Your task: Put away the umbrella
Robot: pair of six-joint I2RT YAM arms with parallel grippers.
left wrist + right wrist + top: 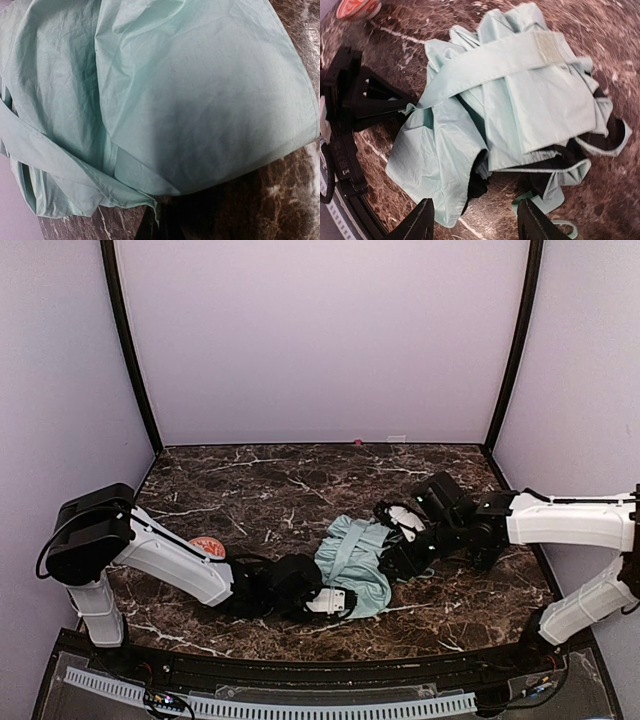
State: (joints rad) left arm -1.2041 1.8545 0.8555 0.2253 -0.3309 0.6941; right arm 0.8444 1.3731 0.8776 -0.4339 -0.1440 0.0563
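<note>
Reaching low, left claw [406, 104] pinches umbrella [520, 100]; right claw [476, 210] hovers apart above it.

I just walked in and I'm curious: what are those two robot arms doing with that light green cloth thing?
They are putting away a folding umbrella of pale mint-green fabric with black lining. It lies crumpled on the dark marble table. The left gripper is shut right at the fabric's edge, though I can't tell if it is really pinching it. The right gripper hovers open over the other side. The umbrella is not wrapped up yet.
</note>
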